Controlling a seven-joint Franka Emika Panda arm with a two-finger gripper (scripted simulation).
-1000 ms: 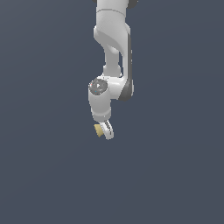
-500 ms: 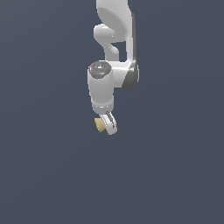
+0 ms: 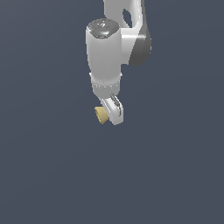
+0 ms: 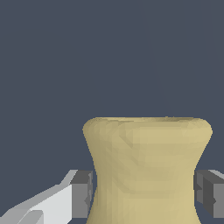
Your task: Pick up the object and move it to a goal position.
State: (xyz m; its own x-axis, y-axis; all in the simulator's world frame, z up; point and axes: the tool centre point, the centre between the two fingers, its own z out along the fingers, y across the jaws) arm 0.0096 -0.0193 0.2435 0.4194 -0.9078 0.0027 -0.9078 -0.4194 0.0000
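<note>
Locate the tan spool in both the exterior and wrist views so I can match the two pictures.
Exterior view: the tan spool pokes out toward the exterior view's left from the gripper, just below the arm's white wrist.
Wrist view: the spool fills the lower middle, its narrow waist between the two grey finger pads.
Shared landmark: the white gripper finger beside the spool.

Only a plain dark grey-blue backdrop shows.

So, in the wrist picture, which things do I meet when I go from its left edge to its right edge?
One grey finger pad → the tan-yellow spool, gripped at its waist → the other grey finger pad.
</note>
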